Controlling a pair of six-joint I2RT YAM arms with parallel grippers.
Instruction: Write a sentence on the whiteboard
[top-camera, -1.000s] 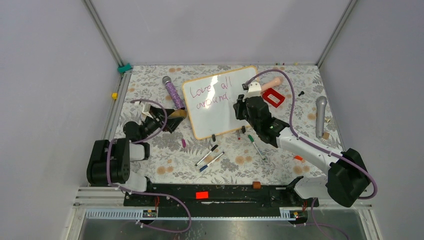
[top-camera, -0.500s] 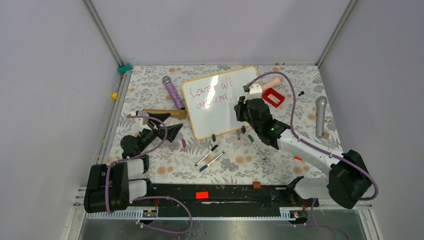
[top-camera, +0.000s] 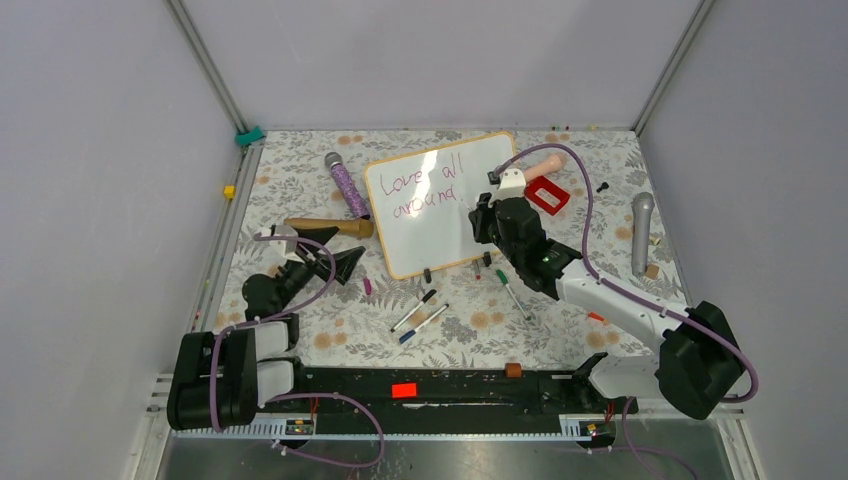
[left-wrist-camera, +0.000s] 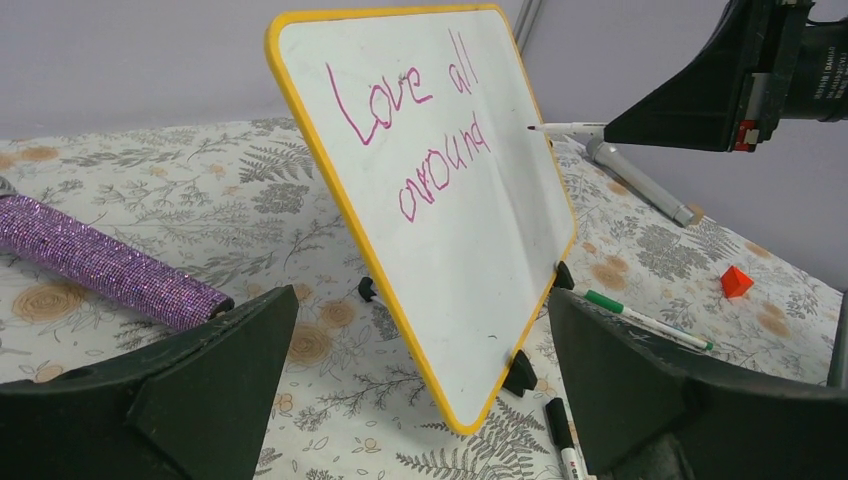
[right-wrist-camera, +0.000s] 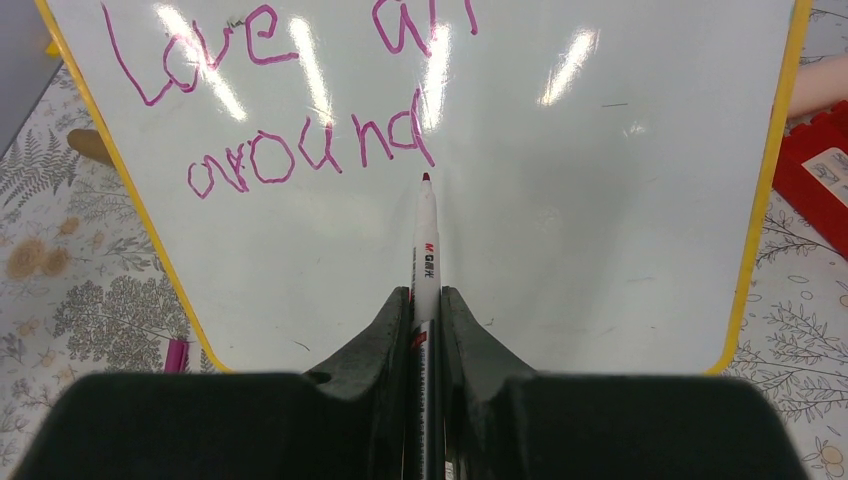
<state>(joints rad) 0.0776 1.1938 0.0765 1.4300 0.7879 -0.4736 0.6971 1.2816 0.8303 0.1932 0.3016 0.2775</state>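
Note:
The whiteboard (top-camera: 445, 240) stands propped up at a slant on the floral table, its orange frame tilted. The sentence (top-camera: 424, 187) reads "Love all around" in pink cursive on two lines; it also shows in the left wrist view (left-wrist-camera: 415, 125) and the right wrist view (right-wrist-camera: 300, 110). My right gripper (top-camera: 480, 214) is shut on a white marker (right-wrist-camera: 425, 240) and hovers over the board's right part (right-wrist-camera: 620, 220). The marker tip points just past the "d" of "around"; I cannot tell whether it touches. My left gripper (top-camera: 335, 256) is open and empty, left of the board's near corner (left-wrist-camera: 470, 400).
A purple glitter microphone (top-camera: 347, 186) and a gold microphone (top-camera: 326, 226) lie left of the board. A grey microphone (top-camera: 641, 230) and a red block (top-camera: 546, 196) lie to the right. Loose markers (top-camera: 420, 312) and a green marker (top-camera: 513, 292) lie in front.
My left arm has pulled back toward the near left, uncovering the gold microphone. My right gripper has hardly moved. The writing is the same.

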